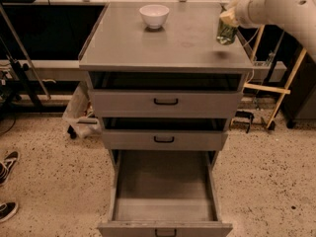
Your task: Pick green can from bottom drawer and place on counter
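The green can [226,32] hangs upright just above the right edge of the grey counter [163,43]. My gripper [228,18] comes in from the upper right on a white arm and is shut on the can's top. The bottom drawer [164,191] is pulled fully out and its grey floor is bare.
A white bowl [154,16] stands at the back middle of the counter. The two upper drawers [165,102] are slightly open. A wooden frame [276,90] stands right of the cabinet. Shoes [7,167] lie on the floor at left.
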`<state>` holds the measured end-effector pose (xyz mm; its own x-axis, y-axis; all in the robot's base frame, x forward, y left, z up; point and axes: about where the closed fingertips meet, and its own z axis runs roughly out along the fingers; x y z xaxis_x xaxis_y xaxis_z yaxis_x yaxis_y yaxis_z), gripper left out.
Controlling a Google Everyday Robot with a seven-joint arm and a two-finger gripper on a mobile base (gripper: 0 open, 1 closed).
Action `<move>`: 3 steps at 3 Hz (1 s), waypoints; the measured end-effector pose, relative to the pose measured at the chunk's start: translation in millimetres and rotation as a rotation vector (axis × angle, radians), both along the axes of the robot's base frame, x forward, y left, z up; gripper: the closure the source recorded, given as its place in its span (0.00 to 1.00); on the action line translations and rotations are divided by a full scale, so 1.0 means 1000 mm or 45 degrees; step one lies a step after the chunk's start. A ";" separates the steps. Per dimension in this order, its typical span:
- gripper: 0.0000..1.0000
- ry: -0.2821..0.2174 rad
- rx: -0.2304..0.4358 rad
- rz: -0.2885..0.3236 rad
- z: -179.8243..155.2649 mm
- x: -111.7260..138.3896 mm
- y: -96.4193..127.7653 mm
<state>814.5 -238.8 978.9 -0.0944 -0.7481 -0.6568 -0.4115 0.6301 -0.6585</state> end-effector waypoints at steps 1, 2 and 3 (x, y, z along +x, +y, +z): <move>1.00 0.088 0.009 0.100 -0.036 0.014 0.024; 1.00 0.097 0.004 0.106 -0.040 0.015 0.024; 0.81 0.097 0.004 0.106 -0.040 0.015 0.024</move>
<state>829.1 -215.1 938.9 -0.0817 -0.7537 -0.6521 -0.5116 0.5933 -0.6215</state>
